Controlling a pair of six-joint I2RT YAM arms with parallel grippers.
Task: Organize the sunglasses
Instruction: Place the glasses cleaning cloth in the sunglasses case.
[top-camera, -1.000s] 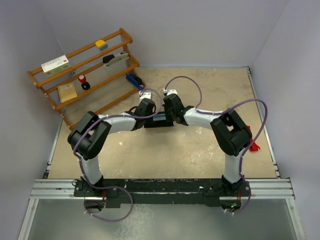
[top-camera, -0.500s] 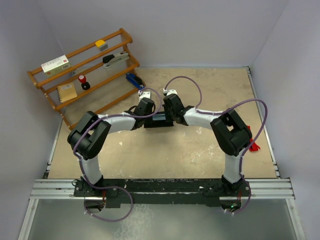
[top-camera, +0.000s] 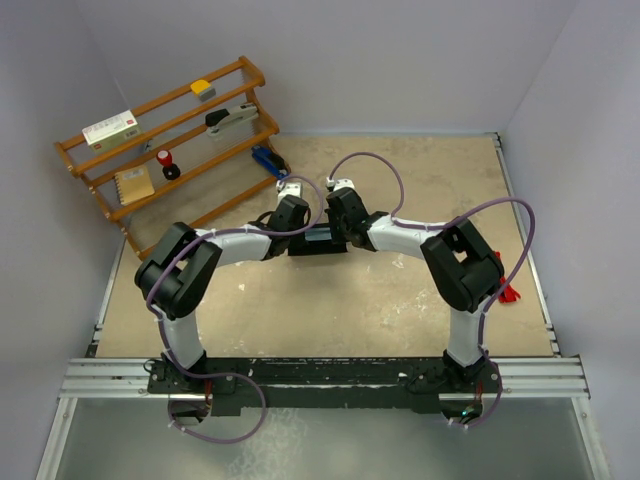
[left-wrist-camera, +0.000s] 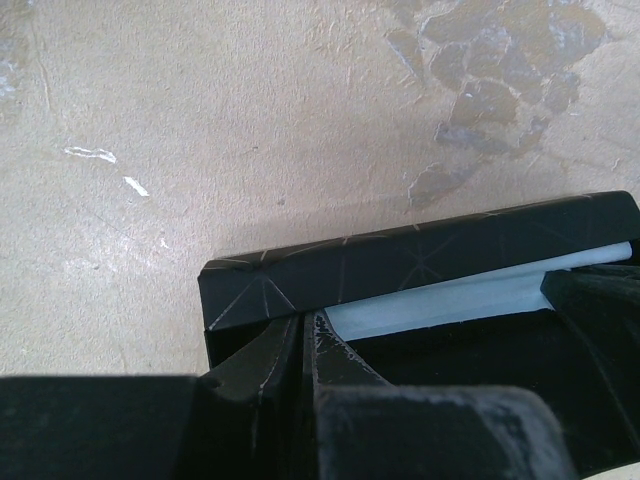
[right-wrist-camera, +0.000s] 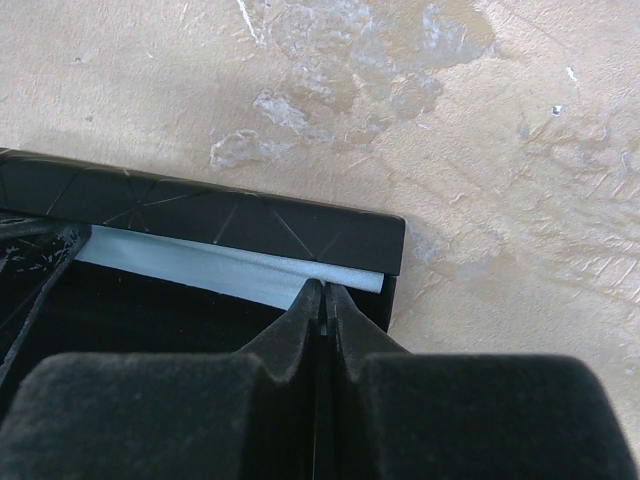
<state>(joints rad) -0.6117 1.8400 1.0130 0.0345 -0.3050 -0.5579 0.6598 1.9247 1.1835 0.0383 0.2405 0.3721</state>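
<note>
The black case (top-camera: 318, 243) lies open mid-table with the pale blue cloth (left-wrist-camera: 450, 298) inside it; the cloth also shows in the right wrist view (right-wrist-camera: 200, 265). My left gripper (left-wrist-camera: 305, 325) is shut at the case's left end (left-wrist-camera: 260, 290), seemingly pinching its thin near flap. My right gripper (right-wrist-camera: 322, 295) is shut the same way at the case's right end (right-wrist-camera: 350, 235). In the top view the left gripper (top-camera: 299, 236) and right gripper (top-camera: 339, 232) face each other over the case. The red sunglasses (top-camera: 509, 293) lie far right, partly behind the right arm.
A wooden rack (top-camera: 100, 185) stands at the back left with a white box (top-camera: 111, 128), a stapler (top-camera: 230, 117), a notebook (top-camera: 133, 185) and small items. A blue object (top-camera: 268, 160) lies by its right foot. Walls close the table on three sides.
</note>
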